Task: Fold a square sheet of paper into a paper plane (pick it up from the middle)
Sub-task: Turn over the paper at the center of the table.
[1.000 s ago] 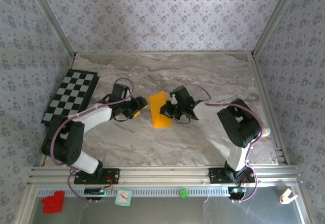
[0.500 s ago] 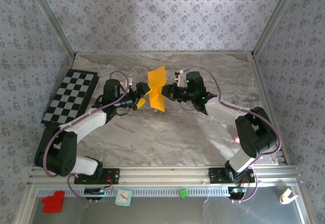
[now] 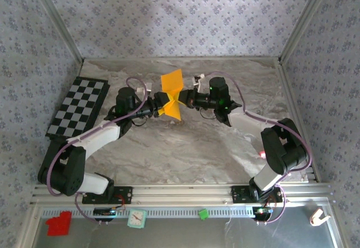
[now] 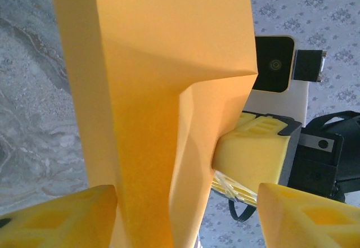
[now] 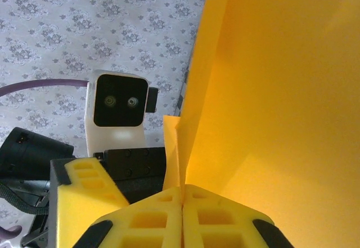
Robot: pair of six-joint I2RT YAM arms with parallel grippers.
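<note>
Up off the table [image 3: 185, 147], near its far side, the orange paper [image 3: 171, 90] hung between the two grippers, creased and standing roughly upright. The right gripper [image 5: 183, 203] had its yellow fingers pressed flat together on a fold at the paper's edge, and that pinch held the sheet aloft. In the left wrist view, one of those fingers [image 4: 250, 152] lay against the paper's side. The left gripper [image 4: 185, 203] had its jaws well apart, with the lower part of the paper between them. One finger [image 4: 62, 214] sat right beside the sheet and the other [image 4: 309, 214] stood clear of it, so this gripper clamped nothing. Seen from above, the two grippers faced each other across the paper. A checkered mat [image 3: 79, 106] lay flat at the table's left edge, well apart from the paper.
</note>
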